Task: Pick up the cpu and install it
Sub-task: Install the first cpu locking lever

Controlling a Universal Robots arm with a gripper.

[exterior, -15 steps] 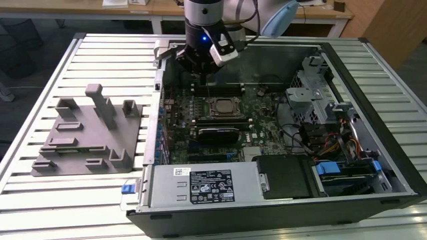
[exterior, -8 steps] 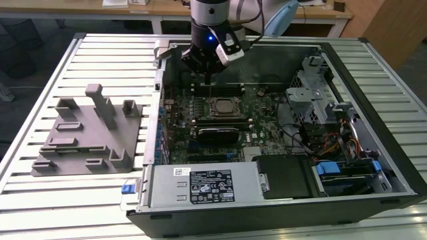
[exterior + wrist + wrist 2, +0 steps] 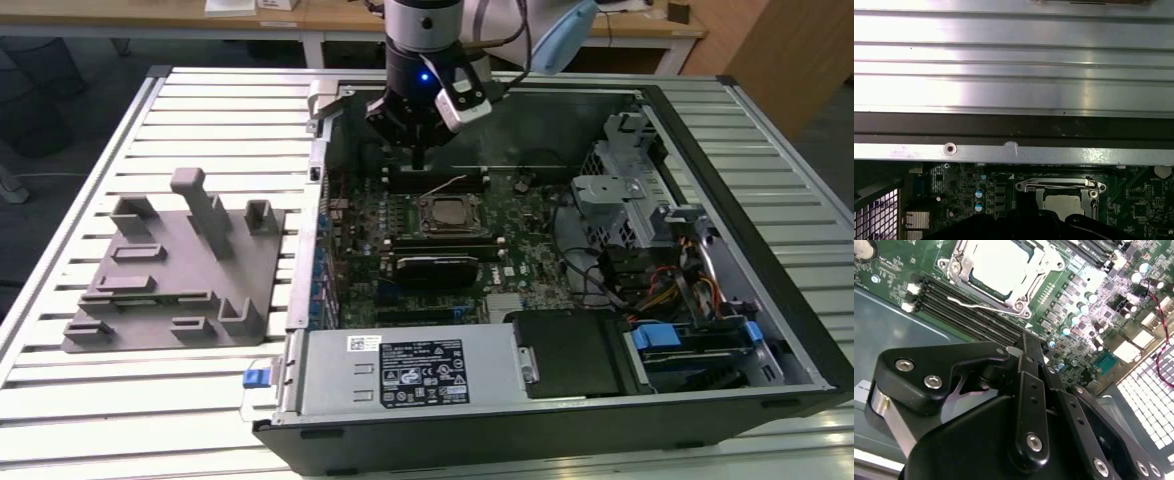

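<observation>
The cpu (image 3: 445, 212) is a small pale silver square lying flat inside the metal-rimmed socket frame (image 3: 418, 200) in the middle of the motherboard. It also shows in both wrist views, as the cpu (image 3: 999, 262) and the cpu (image 3: 1061, 202). My gripper (image 3: 420, 158) hangs a little above the board, just beyond the socket toward the case's far wall, over the memory slots (image 3: 969, 310). Its black fingers (image 3: 1029, 385) stand together with nothing between them, so the gripper (image 3: 1026, 342) is shut and apart from the chip.
The open computer case (image 3: 310, 150) lies on a slatted metal table (image 3: 80, 400). A grey moulded holder block (image 3: 174, 265) sits on the exterior view's left. A power supply (image 3: 400, 370), a drive cage (image 3: 627, 150) and cables (image 3: 654, 290) crowd the case.
</observation>
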